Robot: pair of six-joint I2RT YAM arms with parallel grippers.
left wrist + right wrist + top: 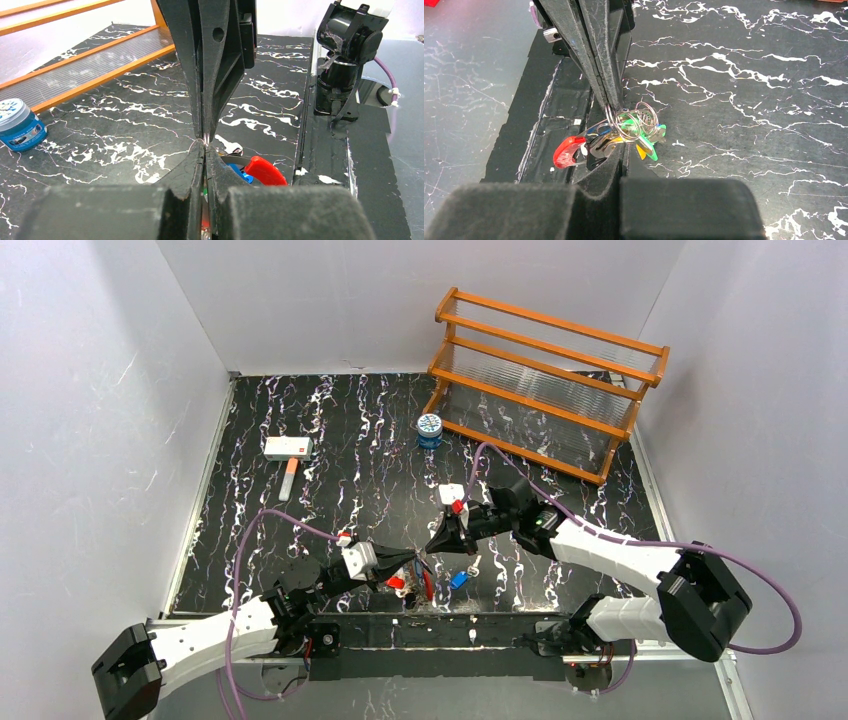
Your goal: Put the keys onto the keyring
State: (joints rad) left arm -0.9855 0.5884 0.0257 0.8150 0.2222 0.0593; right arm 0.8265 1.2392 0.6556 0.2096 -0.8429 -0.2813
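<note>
Nearly done, it seems: left gripper (607, 100) clamps the keyring (610, 116) at centre frame, with red, green and yellow keys (624, 135) bunched on it. The right gripper (622, 152) is pinched shut alongside. One blue key (460, 580) lies loose at lower centre, apparently still unthreaded.

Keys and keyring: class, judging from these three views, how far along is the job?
Nearly done, apparently: red, green and yellow keys hang bunched on wire loops. In hand: left gripper and right gripper, both shut, pinch the thin keyring together. Left: a blue key lies apart on the table, seemingly not yet threaded.
</note>
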